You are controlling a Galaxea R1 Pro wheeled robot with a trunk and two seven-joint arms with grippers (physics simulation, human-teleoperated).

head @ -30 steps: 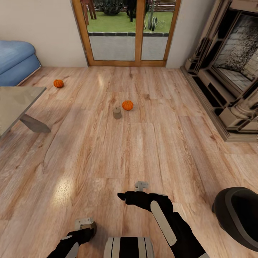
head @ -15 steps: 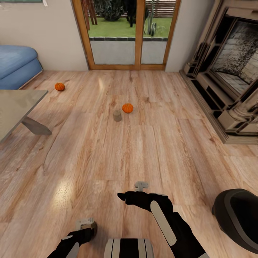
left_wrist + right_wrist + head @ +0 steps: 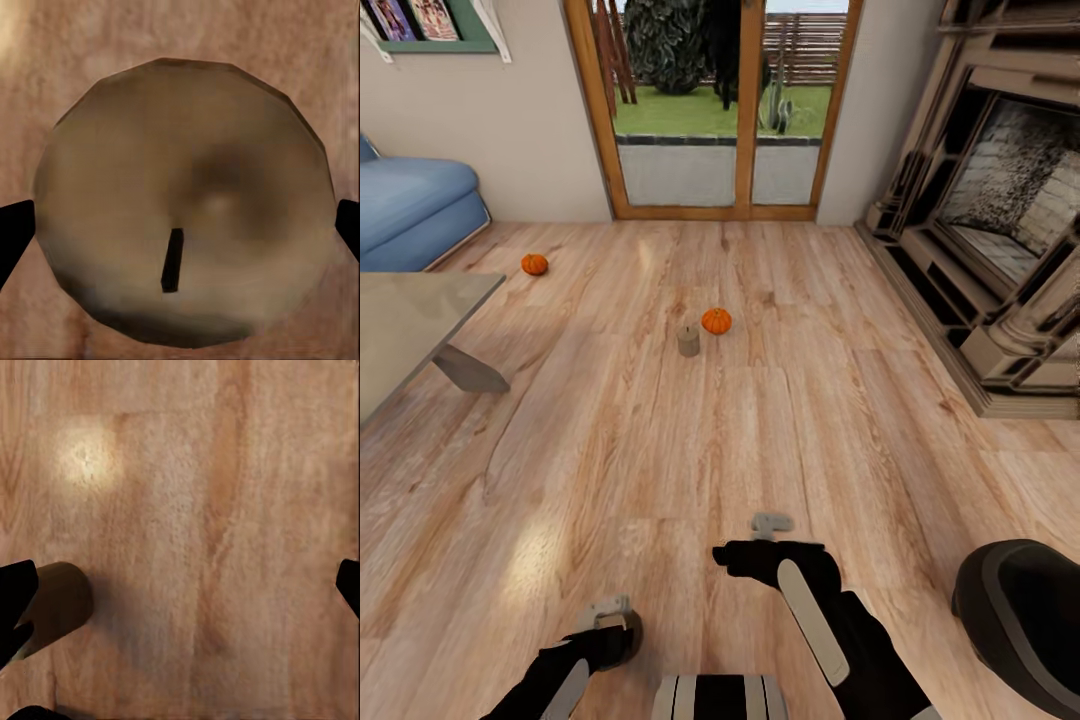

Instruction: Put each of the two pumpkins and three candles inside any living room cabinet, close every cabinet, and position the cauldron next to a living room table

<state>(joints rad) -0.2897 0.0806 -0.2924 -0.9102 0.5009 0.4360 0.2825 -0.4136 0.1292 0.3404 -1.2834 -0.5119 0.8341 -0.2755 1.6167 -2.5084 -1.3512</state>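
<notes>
We see candle on floor mid-room, pumpkin just right of it and slightly farther from us. Second pumpkin far left, near sofa and beyond table corner. Glass door behind all, in far wall. Fireplace along right side. Cauldron near right, beside right arm. Left gripper low at left, with another candle between its fingers; right gripper ahead of trunk, above bare floor.
</notes>
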